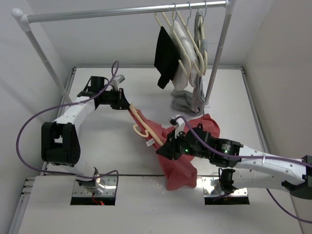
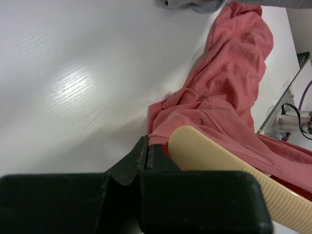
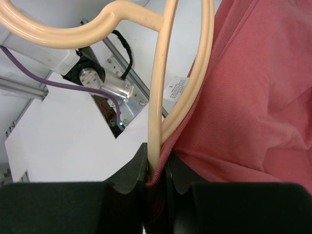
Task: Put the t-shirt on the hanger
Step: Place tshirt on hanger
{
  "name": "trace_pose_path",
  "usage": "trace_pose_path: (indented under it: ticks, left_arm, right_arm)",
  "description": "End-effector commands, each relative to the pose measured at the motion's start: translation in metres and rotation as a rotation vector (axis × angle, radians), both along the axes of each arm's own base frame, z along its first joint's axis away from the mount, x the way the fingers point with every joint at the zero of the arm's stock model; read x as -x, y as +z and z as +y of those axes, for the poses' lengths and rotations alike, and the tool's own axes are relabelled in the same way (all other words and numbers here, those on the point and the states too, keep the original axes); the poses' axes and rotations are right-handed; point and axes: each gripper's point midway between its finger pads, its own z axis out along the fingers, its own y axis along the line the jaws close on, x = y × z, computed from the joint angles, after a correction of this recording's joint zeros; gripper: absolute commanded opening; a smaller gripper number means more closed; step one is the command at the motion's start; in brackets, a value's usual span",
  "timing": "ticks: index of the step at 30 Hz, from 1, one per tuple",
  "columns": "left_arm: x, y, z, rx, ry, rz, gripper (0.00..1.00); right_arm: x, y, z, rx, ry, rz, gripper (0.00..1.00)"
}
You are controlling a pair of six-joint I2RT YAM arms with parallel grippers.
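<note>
Right wrist: I see right fingers clamped on hanger and t-shirt hem; left wrist: left fingers pinch t-shirt edge over worktop.

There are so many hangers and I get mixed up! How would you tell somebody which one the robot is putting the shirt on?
Look at the white table, not the metal rail. In the middle sits a crumpled red t-shirt, and the hanger pokes out of it. It is peach-tan all over, hook included, while the cream hangers on the rail have metal hooks.
</note>
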Motion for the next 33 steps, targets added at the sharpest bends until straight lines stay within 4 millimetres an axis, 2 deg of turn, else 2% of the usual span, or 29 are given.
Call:
trace_pose_path:
  ticks: [1,8,12,13,14,15,16,19,20,24,26,28,33]
  left_arm:
    - [-0.114,0.054,0.101,-0.312,0.32,-0.455,0.0]
    - [-0.114,0.072,0.097,-0.32,0.272,-0.504,0.0]
    - [-0.113,0.073,0.094,-0.369,0.242,-0.534,0.0]
    - [-0.114,0.072,0.098,-0.389,0.253,-0.537,0.0]
    - [-0.115,0.075,0.092,-0.385,0.244,-0.55,0.0]
    - [-0.118,0.083,0.092,-0.383,0.248,-0.572,0.0]
    - [-0.12,0.076,0.087,-0.382,0.237,-0.561,0.0]
    - [-0.137,0.076,0.085,-0.366,0.235,-0.557,0.0]
    - [-0.145,0.084,0.091,-0.373,0.254,-0.567,0.0]
    - [-0.164,0.086,0.109,-0.418,0.29,-0.576,0.0]
    - [-0.167,0.092,0.118,-0.441,0.303,-0.596,0.0]
    - [-0.168,0.093,0.119,-0.463,0.287,-0.611,0.0]
    - [-0.156,0.125,0.116,-0.482,0.253,-0.698,0.0]
  right_arm:
    - [0.069,0.012,-0.006,0.009,0.271,0.175,0.0]
    - [0.069,0.012,-0.005,0.01,0.268,0.185,0.0]
    - [0.069,0.002,-0.01,0.054,0.255,0.201,0.0]
    - [0.071,0.007,-0.009,0.044,0.276,0.196,0.0]
    - [0.073,0.005,-0.008,0.051,0.284,0.204,0.0]
    - [0.075,0.007,-0.006,0.048,0.3,0.212,0.0]
    - [0.075,0.006,-0.006,0.05,0.304,0.204,0.0]
    - [0.078,0.01,-0.007,0.056,0.317,0.215,0.0]
    - [0.078,0.01,-0.007,0.056,0.317,0.215,0.0]
    - [0.079,0.009,-0.011,0.065,0.31,0.231,0.0]
    - [0.079,0.008,-0.013,0.063,0.297,0.236,0.0]
    - [0.079,0.006,-0.017,0.073,0.282,0.245,0.0]
    - [0.075,-0.004,-0.022,0.12,0.253,0.252,0.0]
